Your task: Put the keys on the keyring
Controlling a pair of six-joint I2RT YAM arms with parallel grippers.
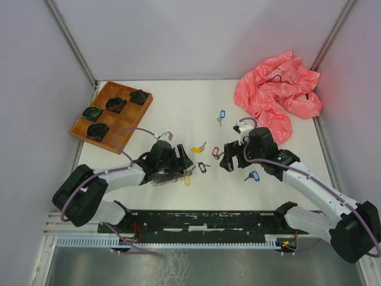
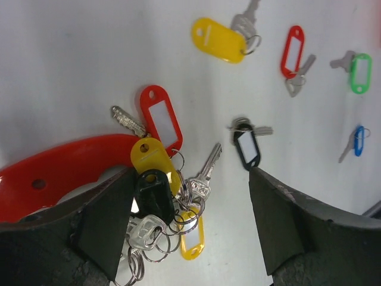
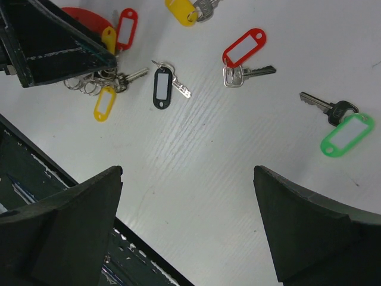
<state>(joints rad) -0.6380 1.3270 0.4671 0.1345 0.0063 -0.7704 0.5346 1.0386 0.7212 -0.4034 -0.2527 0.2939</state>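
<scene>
My left gripper (image 2: 190, 202) fingers stand wide apart, with the keyring (image 2: 156, 235) lying just beside one finger. My right gripper (image 3: 187, 208) is spread too. Loose keys (image 2: 247, 145) lie scattered nearby.

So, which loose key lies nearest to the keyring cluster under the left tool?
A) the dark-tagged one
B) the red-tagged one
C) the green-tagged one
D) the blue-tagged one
A: in the left wrist view the dark-tagged key lies just right of the keyring cluster, closer than any other loose key.
</scene>
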